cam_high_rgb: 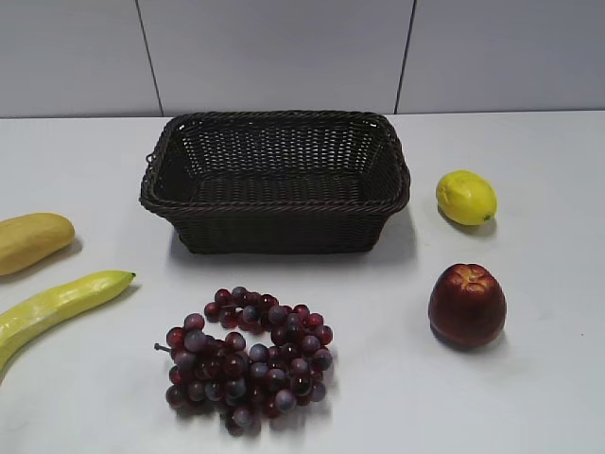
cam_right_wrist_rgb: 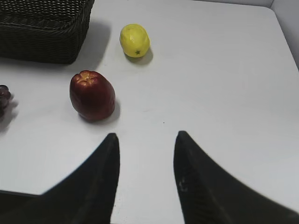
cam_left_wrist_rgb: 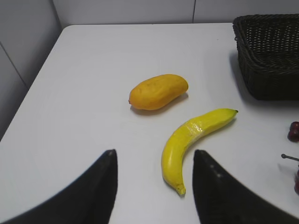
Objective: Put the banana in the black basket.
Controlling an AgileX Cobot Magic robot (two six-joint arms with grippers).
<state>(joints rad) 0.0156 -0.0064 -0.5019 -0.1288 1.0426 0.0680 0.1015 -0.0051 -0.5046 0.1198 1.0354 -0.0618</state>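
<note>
I'm looking across a white table (cam_high_rgb: 529, 397) and counting as I go; one black basket (cam_high_rgb: 276, 180) sits at the back centre, woven, braided rim, and I see nothing lying inside it from the exterior view; one banana (cam_high_rgb: 57, 305) lies on the table at the front left, well apart from the basket, its tapered tip pointing toward the basket's near left corner; one plumper orange-yellow fruit (cam_high_rgb: 30, 240) lies just behind it, near but not touching; one bunch of dark red grapes (cam_high_rgb: 248, 359) sits in front of the basket, between banana and apple; one red apple (cam_high_rgb: 466, 305) stands at the front right; one lemon (cam_high_rgb: 465, 197) rests just beside the basket's right end; that makes five fruit items and one basket.

On my left wrist camera, the left gripper (cam_left_wrist_rgb: 154, 186) hangs above the table with its two dark fingers spread wide and nothing between them; the banana's stem end lies in the gap between the fingertips as seen from here, but I can't tell the height above it; the orange-yellow fruit sits beyond, the basket's corner at upper right.

On my right wrist camera, the right gripper (cam_right_wrist_rgb: 145, 172) also has two fingers parted, bare table between them; the apple is ahead to the left, the lemon farther on, the basket's edge at upper left.
</note>
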